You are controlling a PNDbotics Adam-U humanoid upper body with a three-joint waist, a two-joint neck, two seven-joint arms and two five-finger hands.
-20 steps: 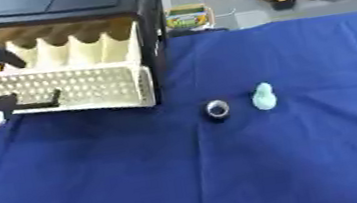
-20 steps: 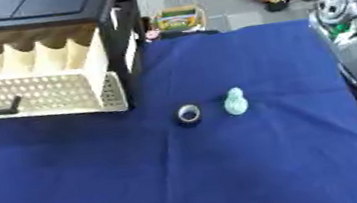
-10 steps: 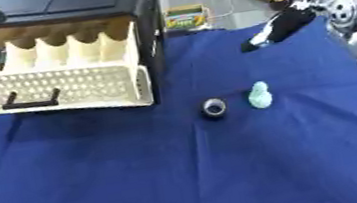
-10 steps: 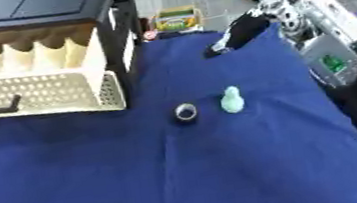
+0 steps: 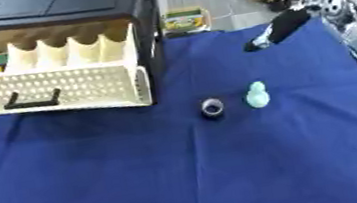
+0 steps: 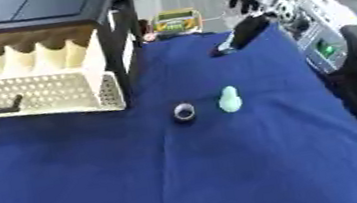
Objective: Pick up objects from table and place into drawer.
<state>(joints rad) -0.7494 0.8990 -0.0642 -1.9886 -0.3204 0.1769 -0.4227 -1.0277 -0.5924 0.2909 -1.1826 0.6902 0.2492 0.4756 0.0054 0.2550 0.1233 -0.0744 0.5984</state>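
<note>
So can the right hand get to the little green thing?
Probably yes. The right hand hangs above the blue cloth behind the green thing, with only bare cloth between them. The dark ring sits on the green thing's left, off that path.

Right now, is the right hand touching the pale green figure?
Apart. In the left eye view the right hand hangs over the far part of the blue cloth, with bare cloth showing between it and the pale green figure, which stands beside the dark ring.

Blue tablecloth; colourful box beyond.
</note>
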